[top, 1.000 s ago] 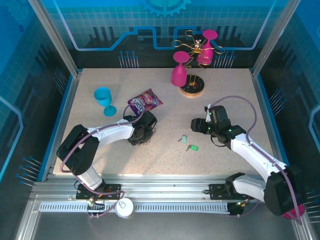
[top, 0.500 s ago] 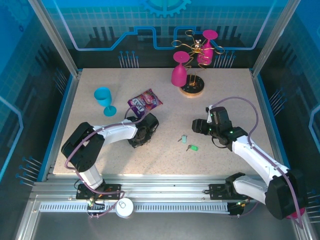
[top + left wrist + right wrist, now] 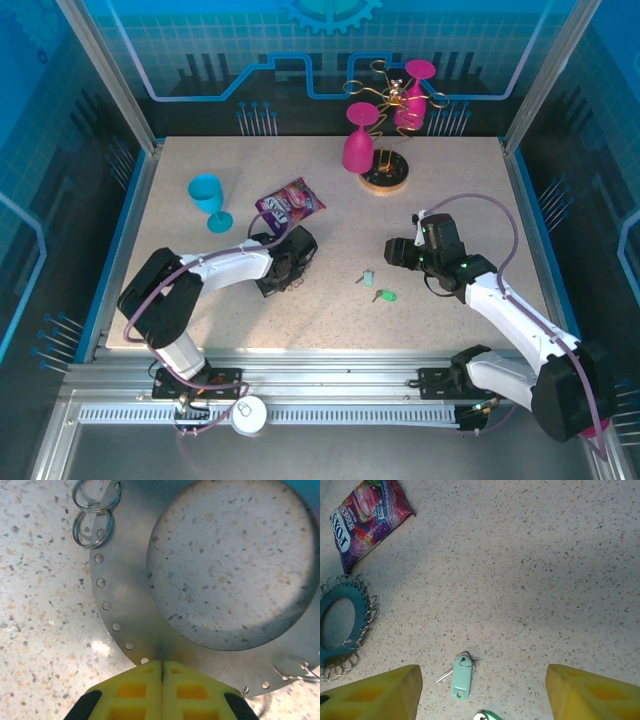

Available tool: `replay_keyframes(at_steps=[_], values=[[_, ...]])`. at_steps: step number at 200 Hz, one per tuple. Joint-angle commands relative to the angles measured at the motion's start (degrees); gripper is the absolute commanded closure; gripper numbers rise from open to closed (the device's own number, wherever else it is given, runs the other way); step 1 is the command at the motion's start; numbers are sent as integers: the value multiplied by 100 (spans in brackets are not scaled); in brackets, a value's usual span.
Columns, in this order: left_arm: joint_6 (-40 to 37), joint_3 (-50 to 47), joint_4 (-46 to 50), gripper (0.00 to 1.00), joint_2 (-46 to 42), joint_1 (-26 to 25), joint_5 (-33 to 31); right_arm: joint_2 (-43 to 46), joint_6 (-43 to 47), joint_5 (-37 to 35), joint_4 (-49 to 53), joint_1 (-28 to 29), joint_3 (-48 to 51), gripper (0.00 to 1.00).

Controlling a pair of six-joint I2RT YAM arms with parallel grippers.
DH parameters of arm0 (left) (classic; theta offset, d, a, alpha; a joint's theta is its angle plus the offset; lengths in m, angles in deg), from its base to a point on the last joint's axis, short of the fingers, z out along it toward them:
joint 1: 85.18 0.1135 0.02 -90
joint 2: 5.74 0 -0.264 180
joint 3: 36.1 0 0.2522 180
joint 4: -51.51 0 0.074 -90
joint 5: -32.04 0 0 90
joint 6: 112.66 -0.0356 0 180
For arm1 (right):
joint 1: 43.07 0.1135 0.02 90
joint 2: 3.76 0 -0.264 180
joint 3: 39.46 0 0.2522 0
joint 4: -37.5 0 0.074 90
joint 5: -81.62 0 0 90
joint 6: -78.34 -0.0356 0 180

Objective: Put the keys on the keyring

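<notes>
The keyring [image 3: 125, 605] is a flat metal ring with small holes along its rim and wire loops [image 3: 95, 515] hanging from it. My left gripper [image 3: 162, 665] is shut on its near rim, yellow pads pressed together. From above, that gripper [image 3: 290, 258] covers most of the keyring [image 3: 285, 283], left of centre. Two keys lie apart on the table: a pale grey-green one [image 3: 368, 278] [image 3: 461, 676] and a bright green one [image 3: 385, 296] [image 3: 487, 716]. My right gripper [image 3: 395, 252] [image 3: 482, 672] hangs open above them, holding nothing.
A purple snack packet [image 3: 290, 205] [image 3: 362, 515] lies just beyond the keyring. A blue cup [image 3: 208, 197] stands at the left. At the back a wooden-based rack [image 3: 385, 178] holds pink glasses [image 3: 358, 145].
My left gripper has closed onto the keyring's rim. The right gripper has drifted slightly and stays open; the keys have not moved.
</notes>
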Motion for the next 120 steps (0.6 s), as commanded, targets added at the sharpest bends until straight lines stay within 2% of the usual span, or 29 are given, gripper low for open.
replay_keyframes(at_steps=[1,39,68,94,120], values=[[151,57,212,100,-523,-98,-10,128,269,191,63,78,79,33],[293,117,303,100,-1311,-127,232,390,1130,466,-491,346,255,33],[607,97,311,100,-1869,-118,482,463,1837,1050,-1211,638,331,30],[1251,-137,59,100,-2325,-46,922,432,2611,1458,-2004,1046,530,28],[2027,-468,-257,100,-2672,113,1490,437,3443,1859,-3003,1526,864,31]])
